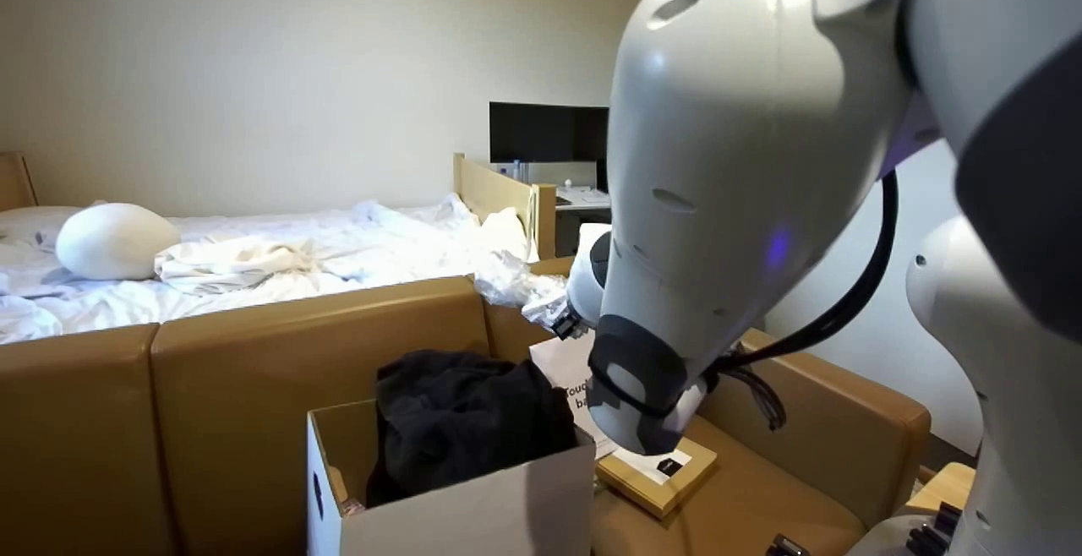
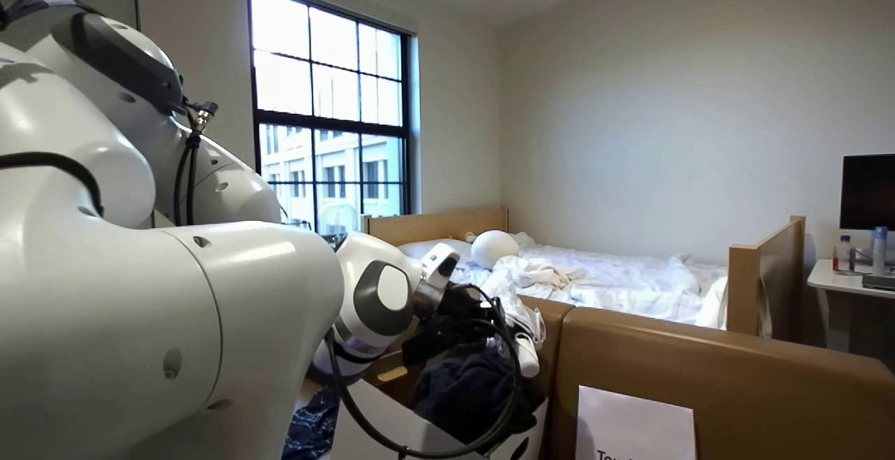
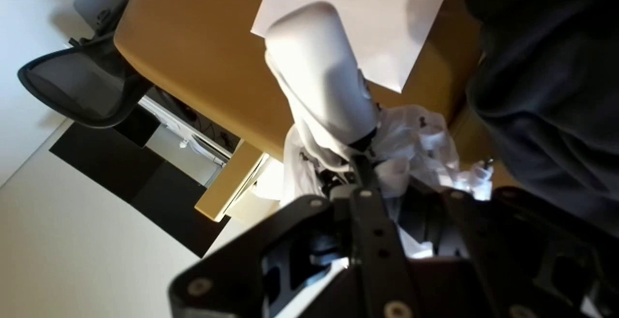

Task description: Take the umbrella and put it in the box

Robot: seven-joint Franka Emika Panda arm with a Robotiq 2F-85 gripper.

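The umbrella is white with a see-through plastic canopy. In the wrist view its thick white handle (image 3: 319,71) points away from the fingers, and its crumpled canopy (image 3: 418,132) bunches around the fingertips. My gripper (image 3: 389,178) is shut on the umbrella. In an exterior view the umbrella (image 1: 516,281) is held up near the sofa back, beyond the box (image 1: 473,509), with the gripper (image 1: 568,325) partly hidden by the arm. In an exterior view the umbrella (image 2: 526,348) hangs with its white end down beside the box (image 2: 381,425). Dark cloth (image 1: 469,421) fills much of the box.
The brown sofa (image 1: 321,362) stands behind the box. A white "Touch" sheet (image 1: 562,370) leans on it, with a flat tan package (image 1: 655,476) in front. Behind the sofa is a bed (image 1: 380,235) with white bedding. Blue patterned cloth (image 2: 311,425) lies by the box.
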